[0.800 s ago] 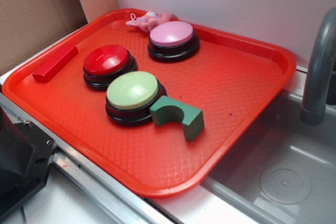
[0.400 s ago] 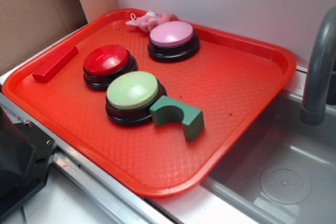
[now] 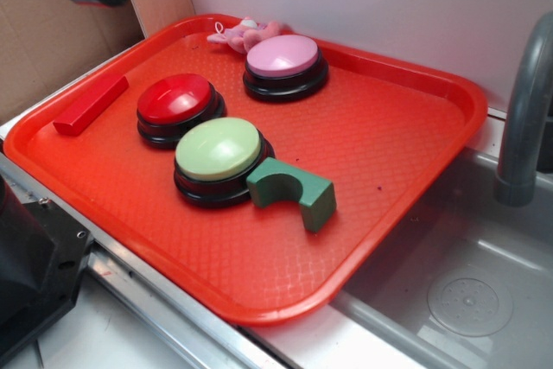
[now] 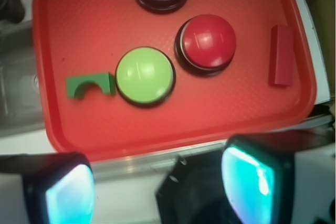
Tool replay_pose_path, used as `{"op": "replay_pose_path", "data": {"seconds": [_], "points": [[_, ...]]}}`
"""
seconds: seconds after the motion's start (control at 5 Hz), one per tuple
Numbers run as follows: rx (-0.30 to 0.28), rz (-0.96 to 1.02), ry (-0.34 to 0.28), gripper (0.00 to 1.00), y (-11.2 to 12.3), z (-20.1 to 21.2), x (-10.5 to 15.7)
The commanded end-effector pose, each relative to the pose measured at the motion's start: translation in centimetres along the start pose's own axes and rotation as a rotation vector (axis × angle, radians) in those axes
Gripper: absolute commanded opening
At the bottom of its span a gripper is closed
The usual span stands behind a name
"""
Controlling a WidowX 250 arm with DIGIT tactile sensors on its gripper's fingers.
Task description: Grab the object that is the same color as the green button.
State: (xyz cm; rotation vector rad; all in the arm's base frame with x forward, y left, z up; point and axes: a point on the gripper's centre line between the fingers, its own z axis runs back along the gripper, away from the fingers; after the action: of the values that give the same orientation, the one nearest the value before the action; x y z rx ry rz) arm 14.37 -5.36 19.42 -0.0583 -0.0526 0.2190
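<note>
Most of the gripper (image 4: 157,190) was cut off at the top, fingers (image 4: 252,182) spread wide and empty above the tray (image 4: 79,24); the green arch block (image 4: 90,85) touched the green button (image 4: 144,76).

Red bar (image 3: 90,104), pink plush (image 3: 244,34) on tray (image 3: 406,127)

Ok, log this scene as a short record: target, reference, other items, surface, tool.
target: green arch block, lying on the tray, against the green button's base
reference: green button, pale green dome on black base
other items: red button, pink button, red bar, pink plush toy
surface: red tray beside a sink
tool: high above the tray's near edge, fingers apart, holding nothing
</note>
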Motion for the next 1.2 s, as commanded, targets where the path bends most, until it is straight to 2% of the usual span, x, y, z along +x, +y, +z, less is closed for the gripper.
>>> {"op": "replay_pose_path", "data": {"seconds": [0.0,0.2,0.6,0.8,1.0], "points": [[-0.028,0.277,-0.066,1.00,-4.4,-5.0,3.3],[-0.029,0.401,-0.081,1.00,-5.8,-8.2,4.5],[-0.014,0.517,-0.054,1.00,-8.0,-12.4,5.4],[-0.039,0.627,-0.044,1.00,-9.3,-14.5,4.7],[-0.068,0.706,-0.037,1.00,-9.5,-16.0,4.3]]}}
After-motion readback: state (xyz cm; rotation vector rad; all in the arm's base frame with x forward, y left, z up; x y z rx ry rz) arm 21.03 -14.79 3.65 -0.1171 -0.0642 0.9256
